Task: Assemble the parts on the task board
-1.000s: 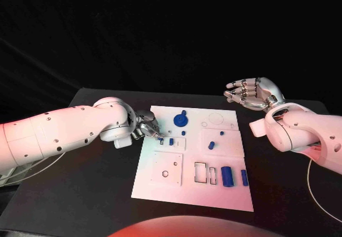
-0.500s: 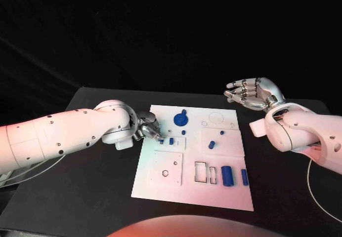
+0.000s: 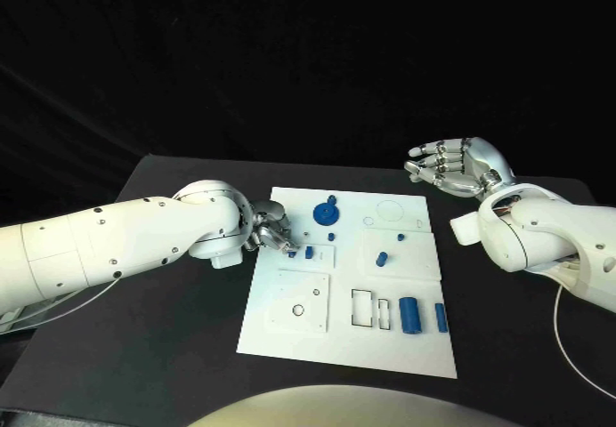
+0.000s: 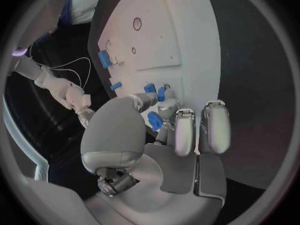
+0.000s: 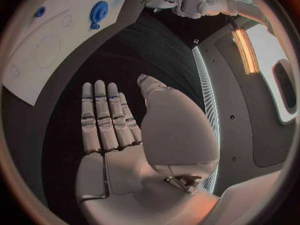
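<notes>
Pinching a small blue part (image 4: 155,120), the left hand (image 3: 269,229) works at the task board (image 3: 289,320).
Right hand (image 3: 452,165) hovers empty beyond the board, fingers spread.

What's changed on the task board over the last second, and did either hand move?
Almost nothing. The left hand stays at the task board's left edge, fingertips by the two small blue parts; its arm crept slightly toward the board. The right hand stays raised and open beyond the far right corner. The blue gear and cylinder have not moved.

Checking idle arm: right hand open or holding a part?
Open. The right hand shows a flat bare palm with fingers extended and nothing in it; in the head view it hangs off the board.
</notes>
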